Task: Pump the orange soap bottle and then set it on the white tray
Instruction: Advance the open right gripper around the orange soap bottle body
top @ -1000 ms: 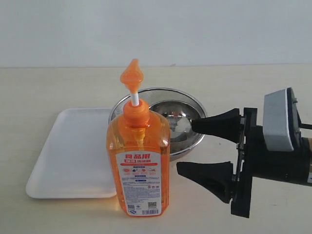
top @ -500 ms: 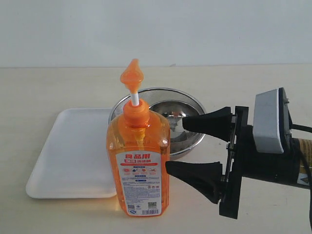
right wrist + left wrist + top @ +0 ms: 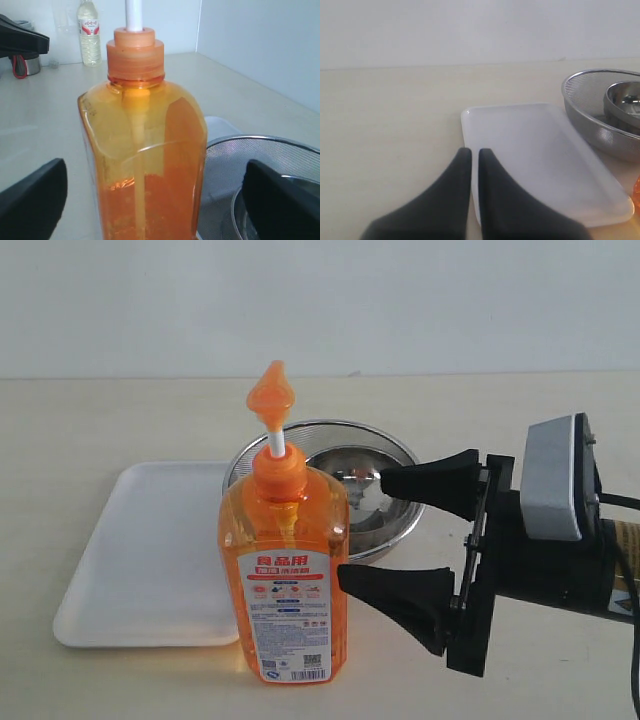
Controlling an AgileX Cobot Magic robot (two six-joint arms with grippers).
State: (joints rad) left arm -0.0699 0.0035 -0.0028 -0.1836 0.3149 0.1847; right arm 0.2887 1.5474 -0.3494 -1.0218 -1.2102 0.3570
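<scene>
The orange soap bottle (image 3: 285, 570) stands upright near the table's front, its pump head raised on a white stem; it fills the right wrist view (image 3: 145, 160). The white tray (image 3: 150, 550) lies flat just left of and behind it, and also shows in the left wrist view (image 3: 535, 160). My right gripper (image 3: 362, 530) is open, level with the bottle's upper body, its near fingertip about touching the bottle's right side. Both fingers (image 3: 30, 200) stand wide, one on each side of the bottle, with gaps. My left gripper (image 3: 471, 152) is shut and empty, short of the tray and pointing toward it.
A steel mesh bowl (image 3: 395, 455) with a smaller steel bowl inside stands right behind the bottle, beside the right gripper's far finger; it appears again as the mesh bowl (image 3: 590, 115) in the left wrist view. A clear water bottle (image 3: 89, 35) stands far off.
My right gripper has moved left toward the bottle and its fingers have spread wider. The bottle, tray and left gripper have not moved.
</scene>
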